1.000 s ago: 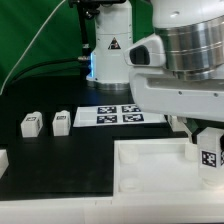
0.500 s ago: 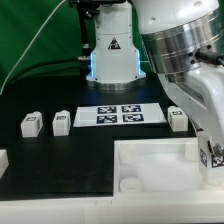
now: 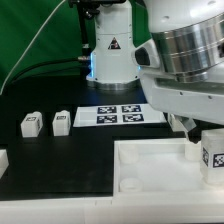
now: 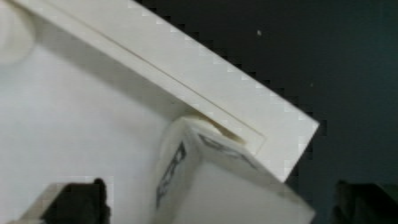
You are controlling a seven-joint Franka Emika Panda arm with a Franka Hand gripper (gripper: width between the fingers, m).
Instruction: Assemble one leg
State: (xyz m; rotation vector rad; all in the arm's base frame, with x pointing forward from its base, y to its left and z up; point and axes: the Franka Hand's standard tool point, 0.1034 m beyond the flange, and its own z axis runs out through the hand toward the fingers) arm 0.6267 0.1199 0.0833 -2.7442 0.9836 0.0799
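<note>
White plastic leg (image 3: pixel 212 155) stands at the panel's (image 3: pixel 150 150) corner, likely to be fastened there, while the gripper (image 4: pixel 222 203) straddles it, fingers spread clear.

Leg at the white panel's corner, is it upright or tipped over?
Upright: the leg stands on end at the panel corner on the exterior view's right, its tag facing the camera.

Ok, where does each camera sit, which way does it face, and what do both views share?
Exterior view: off the arm, facing the robot's base across the table, over the panel and marker board; the arm's wrist fills its upper right.
Wrist view: on the wrist, looking down at the panel's rim and a leg; both fingertips show, apart.
Shared: the panel and, apparently, that leg.
</note>
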